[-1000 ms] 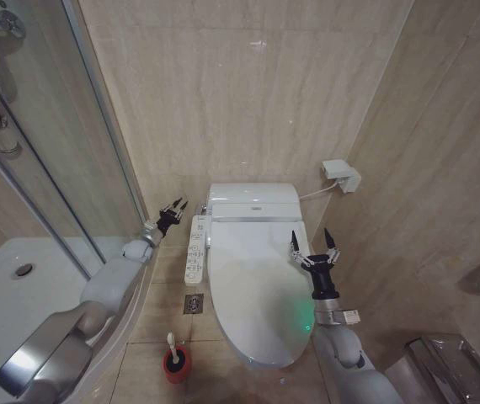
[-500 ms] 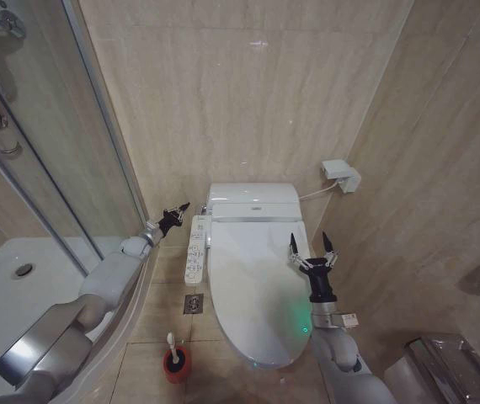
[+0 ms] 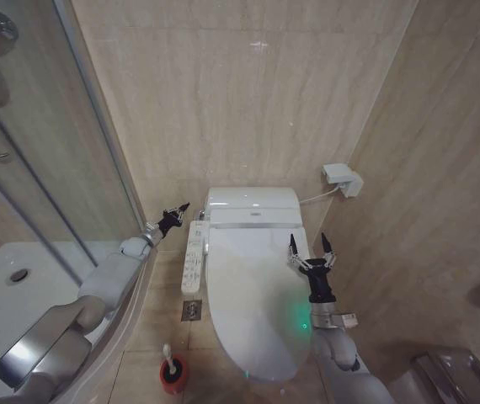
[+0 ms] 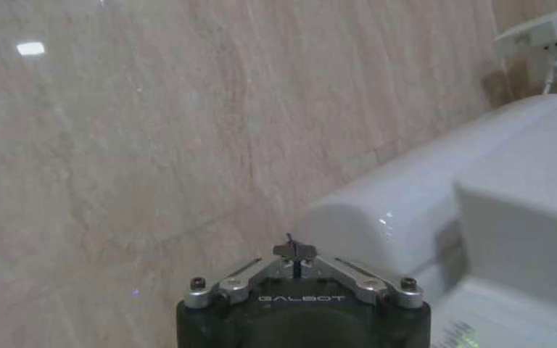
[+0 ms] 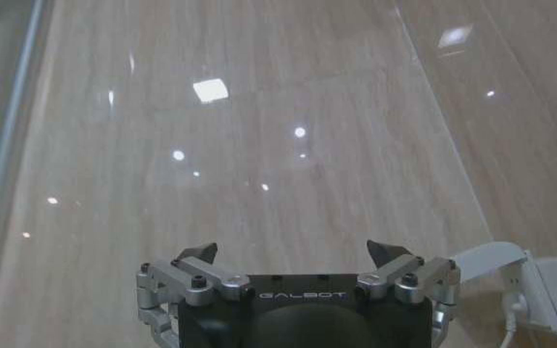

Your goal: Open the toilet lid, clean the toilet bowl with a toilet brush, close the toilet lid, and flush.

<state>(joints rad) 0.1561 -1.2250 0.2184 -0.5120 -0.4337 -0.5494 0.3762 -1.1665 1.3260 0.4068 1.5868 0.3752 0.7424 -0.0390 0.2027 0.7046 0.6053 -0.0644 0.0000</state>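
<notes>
So the toilet lid (image 3: 255, 295) is down, shut flat over the toilet bowl (image 3: 267, 370), which only peeks out as a thin white rim under the lid's front end. The right gripper (image 3: 309, 250) hangs just above the lid's right edge, about halfway along, pointing up toward the back wall with its two fingers spread wide in a V and nothing between them. It isn't touching the lid as far as I can tell. In the right wrist view you get the same story: right gripper (image 5: 293, 252) with both finger bases far apart, aimed at bare beige tile, with a white wall socket (image 5: 539, 293) off to the side. The left gripper (image 3: 178, 209) is out on the other side, held up near the back left corner of the toilet, just beside the tank unit (image 3: 253, 199) and above the long white control panel (image 3: 193, 255) that runs along the toilet's left side. Its fingers are pinched together to a point and it's not holding anything; the left wrist view shows the left gripper (image 4: 295, 251) tips meeting, with the rounded tank housing (image 4: 423, 206) right next to it. Count-wise: one toilet, one lid, two grippers, one toilet brush (image 3: 168, 357). That brush is standing upright in its little red holder (image 3: 173, 374) on the floor tiles, well apart from both grippers, down by the front left of the toilet near the curved shower tray (image 3: 21, 286). One small floor drain (image 3: 192, 309) sits between the brush and the control panel.
</notes>
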